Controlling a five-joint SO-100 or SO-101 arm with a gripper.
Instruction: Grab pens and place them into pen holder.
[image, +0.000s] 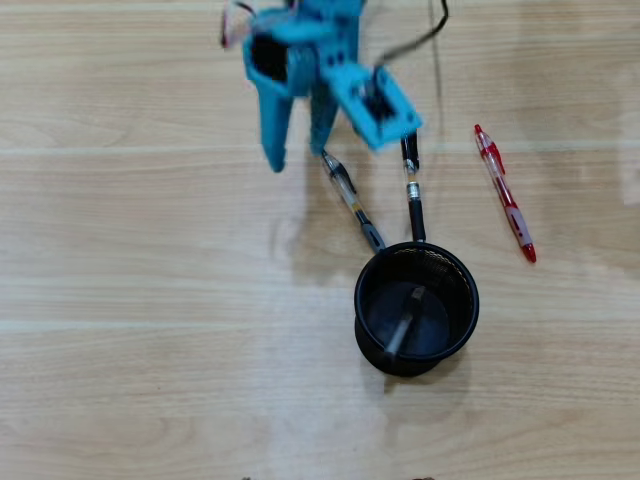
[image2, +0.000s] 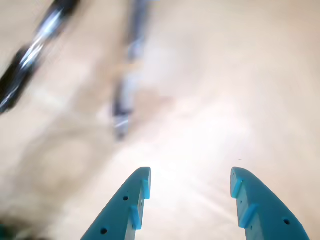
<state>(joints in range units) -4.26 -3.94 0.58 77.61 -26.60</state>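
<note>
- In the wrist view, the teal plastic two-finger gripper (image2: 190, 182) is entering from the 6 o'clock edge with its jaws spread wide apart and nothing but bare table between them; it is released and holding nothing.
- Nearest ahead of the fingertips, toward 11 o'clock in that blurred view, a clear-barrelled pen with dark ends (image2: 127, 70) is lying with its long axis running almost straight away from the gripper, so the jaws are standing roughly across the barrel, but the pen is lying off to the left of the gap rather than inside it.
- Further out at 10 o'clock, a second, black pen with a silvery middle (image2: 30, 55) is lying slantwise across the corner; the motion blur is hiding its detail.
- In my judgement the coming move is turning on that leftward offset: the gripper is needing to slide toward 10 or 11 o'clock until one barrel is sitting between the fingers.
- In the overhead view, the gripper (image: 300, 160) is hanging at 12 o'clock, with the two pens (image: 352, 200) (image: 413, 195) just below it, both slanting down toward the cup and apparently reaching its rim.
- The round black wire-mesh pen holder (image: 466, 300) is standing at 5 o'clock from the gripper, with a dark-ended pen (image: 405, 325) already leaning inside it.
- The red and clear pen (image: 505, 195) is lying well apart at 3 o'clock, its axis running 11 to 5.
- On the pale wooden table (image: 150, 330) no brand, label or writing is showing legibly anywhere.
</note>
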